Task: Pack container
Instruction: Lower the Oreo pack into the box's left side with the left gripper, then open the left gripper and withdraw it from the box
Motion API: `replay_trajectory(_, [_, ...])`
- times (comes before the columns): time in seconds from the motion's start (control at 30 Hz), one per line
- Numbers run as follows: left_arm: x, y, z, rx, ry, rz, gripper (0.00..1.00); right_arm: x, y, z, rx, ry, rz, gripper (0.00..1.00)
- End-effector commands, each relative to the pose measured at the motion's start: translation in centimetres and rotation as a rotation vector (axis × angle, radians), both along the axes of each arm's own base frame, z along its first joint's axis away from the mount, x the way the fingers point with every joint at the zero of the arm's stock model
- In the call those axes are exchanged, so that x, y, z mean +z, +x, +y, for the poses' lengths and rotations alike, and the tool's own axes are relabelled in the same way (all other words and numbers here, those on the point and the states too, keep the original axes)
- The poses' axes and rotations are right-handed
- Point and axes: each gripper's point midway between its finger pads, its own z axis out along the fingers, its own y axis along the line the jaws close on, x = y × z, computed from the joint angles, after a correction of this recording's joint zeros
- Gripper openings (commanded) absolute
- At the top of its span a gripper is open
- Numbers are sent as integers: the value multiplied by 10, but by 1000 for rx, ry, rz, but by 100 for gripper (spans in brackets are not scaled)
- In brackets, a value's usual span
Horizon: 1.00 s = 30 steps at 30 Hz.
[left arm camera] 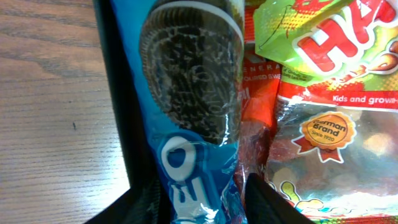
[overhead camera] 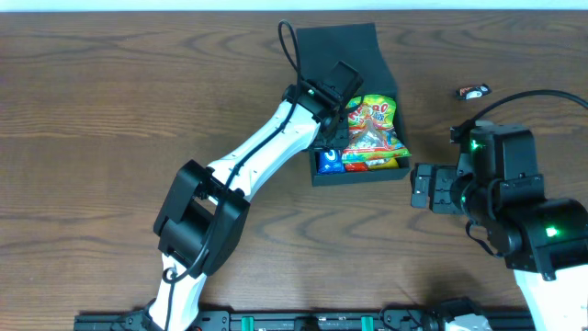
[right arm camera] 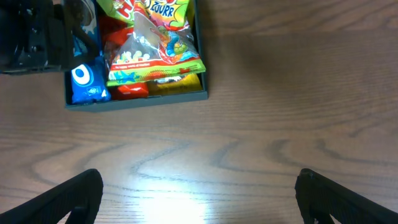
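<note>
The container [overhead camera: 358, 178], a dark box with its flap lid [overhead camera: 338, 44] folded back, stands at the table's middle back, and its near wall [right arm camera: 137, 99] shows in the right wrist view. Inside lie a blue Oreo packet [left arm camera: 186, 93], a green-and-red gummy bag [overhead camera: 372, 124] and red and yellow packets. My left gripper [left arm camera: 202, 190] reaches down into the box's left side. Its fingers stand apart on either side of the Oreo packet, with a gap at the right finger. My right gripper [right arm camera: 199, 180] hangs open over bare wood, right of the box.
A small black-and-red item [overhead camera: 474, 91] lies on the table at the back right. A black cable [overhead camera: 288, 46] loops beside the lid. The box's left wall [left arm camera: 121, 124] stands close beside the left finger.
</note>
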Motion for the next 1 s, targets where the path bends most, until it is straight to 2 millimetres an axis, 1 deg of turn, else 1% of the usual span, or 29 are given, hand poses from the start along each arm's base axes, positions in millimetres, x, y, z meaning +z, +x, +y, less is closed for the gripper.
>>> replay_trajectory(0.0, [-8, 1, 5, 9, 29, 5, 49, 0, 0, 1, -4, 3, -1, 99])
replay_trajectory(0.07, [-3, 4, 3, 8, 21, -4, 51, 1, 0, 1, -4, 3, -1, 99])
replay_trajectory(0.13, [5, 7, 1, 8, 8, -20, 56, 0, 0, 1, -4, 3, -1, 99])
replay_trajectory(0.2, [17, 12, -3, 9, -8, -41, 68, 0, 0, 1, -4, 3, -1, 99])
replay_trajectory(0.23, [23, 14, -5, 9, -15, -49, 77, 1, 0, 1, -4, 3, -1, 99])
replay_trajectory(0.3, [38, 17, -8, 9, -27, -63, 91, 0, 0, 1, -4, 3, -1, 99])
replay_trajectory(0.33, [44, 19, -9, 9, -32, -70, 93, 1, 0, 1, -4, 3, -1, 99])
replay_trajectory(0.43, [57, 23, -12, 10, -50, -92, 96, 0, 0, 1, -4, 3, -1, 99])
replay_trajectory(0.53, [63, 31, -18, -5, -72, -129, 98, 1, 0, 1, -4, 3, -1, 99])
replay_trajectory(0.7, [66, 45, -20, -23, -85, -180, 98, 0, 0, 1, -4, 3, -1, 99])
replay_trajectory(0.83, [69, 58, -16, -2, -120, -199, 96, 0, 0, 1, -4, 3, -1, 99])
replay_trajectory(0.97, [64, 64, -21, -5, -141, -200, 96, 1, 0, 1, -4, 3, -1, 99])
